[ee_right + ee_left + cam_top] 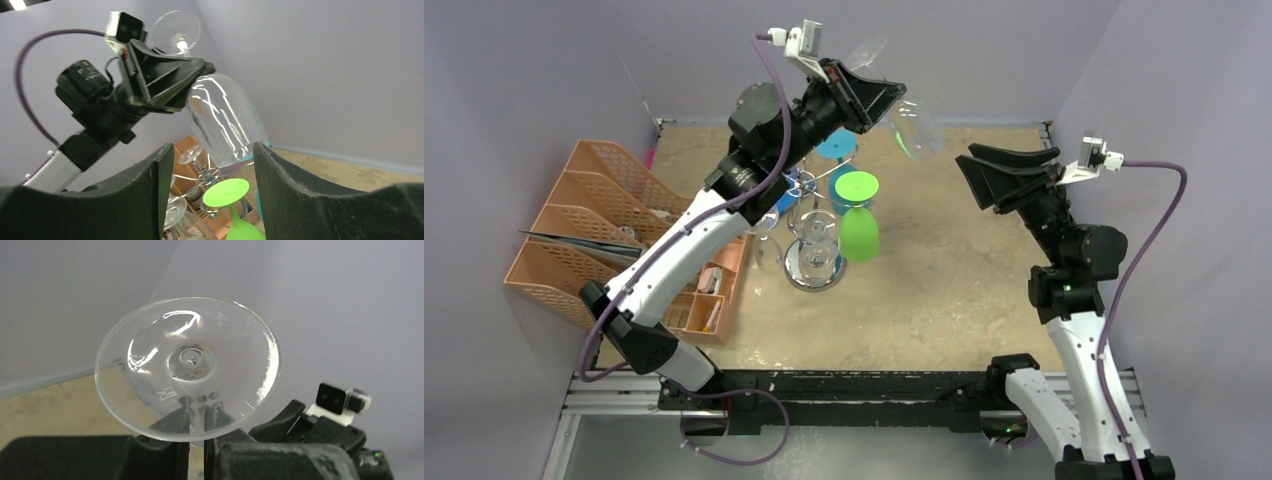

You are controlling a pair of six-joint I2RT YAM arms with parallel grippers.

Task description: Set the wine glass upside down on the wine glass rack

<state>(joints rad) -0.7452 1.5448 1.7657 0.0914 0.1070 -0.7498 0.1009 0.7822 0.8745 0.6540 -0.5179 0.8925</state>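
Setting: pale lilac walls close in a sandy tabletop (964, 290); an orange desk organiser (594, 220) sits at its 9 o'clock edge.
Wine glass rack (814, 265): stands near the middle of the tabletop on its shiny round base. A green glass (858, 215) hangs bowl-down on its 3 o'clock side, a blue glass (836, 145) is toward 12 o'clock, and clear glasses hang around the post.
Wine glass (225, 125): clear, in the air and off the rack, toward 1 o'clock of it in the top view. It is tilted, with foot uppermost and mouth down.
Left end effector (879, 100): clamped on the stem just under the foot, which fills the left wrist view.
Right end effector (972, 175): fingers spread, holding nothing, at 3 o'clock of the glass and facing it.
Step, as judged: bringing the glass to a free arm; hanging not yet done.
Risk, knock: the bowl is high, clear of the green glass, but a low sideways approach could strike it or rock the rack.
Risk, slip: the smooth, thin stem could twist in the grip while tilted.
Risk, miss: if the foot meets a scroll end off-line, it may not seat, and the glass would fall on release.
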